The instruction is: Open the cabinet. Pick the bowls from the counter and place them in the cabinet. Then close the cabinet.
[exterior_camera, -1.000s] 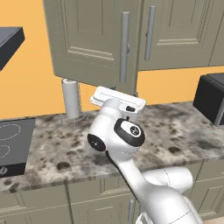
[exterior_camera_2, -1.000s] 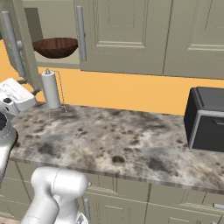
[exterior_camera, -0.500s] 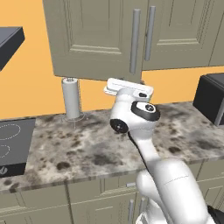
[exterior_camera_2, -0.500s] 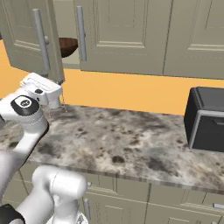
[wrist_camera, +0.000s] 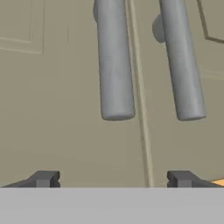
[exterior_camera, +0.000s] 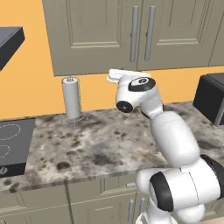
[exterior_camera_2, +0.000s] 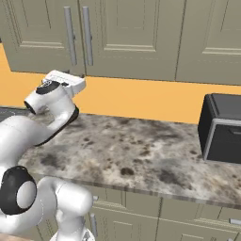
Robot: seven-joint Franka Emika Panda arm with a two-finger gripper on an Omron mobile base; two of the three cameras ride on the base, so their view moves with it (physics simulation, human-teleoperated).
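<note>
Tool [wrist_camera: 113,177] wide open, nothing between its two small dark fingertips [wrist_camera: 43,178], which sit far apart at the bottom of the hand view. It faces the large grey-beige wall cabinet [exterior_camera: 131,35] close up, aimed at the lower ends of the two long grey vertical bar handles [wrist_camera: 114,61] either side of the centre seam; no contact with either handle visible. Both panelled doors look shut and flush in the base views.

White arm with dark joints [exterior_camera: 170,144] rises from the lower right of the left base view, bends over the long speckled grey-brown granite-look surface [exterior_camera: 109,144], and its hand [exterior_camera: 127,78] hangs just under the cabinet's bottom edge, below the pair of handles, in front of the orange wall. Right base view has the same hand [exterior_camera_2: 63,82] at the left, under the handles [exterior_camera_2: 77,35].

White paper towel roll on an upright wire holder [exterior_camera: 71,98] stands at the back edge of the surface, left of the arm. Black stovetop [exterior_camera: 11,144] at the surface's left end, dark range hood corner [exterior_camera: 8,41] above it. Black boxy appliance [exterior_camera_2: 221,127] at the back right of the surface, well apart from the arm. Grey-beige base cabinets with short handles [exterior_camera_2: 141,216] run under the front edge.

Bowls not seen on the surface.
</note>
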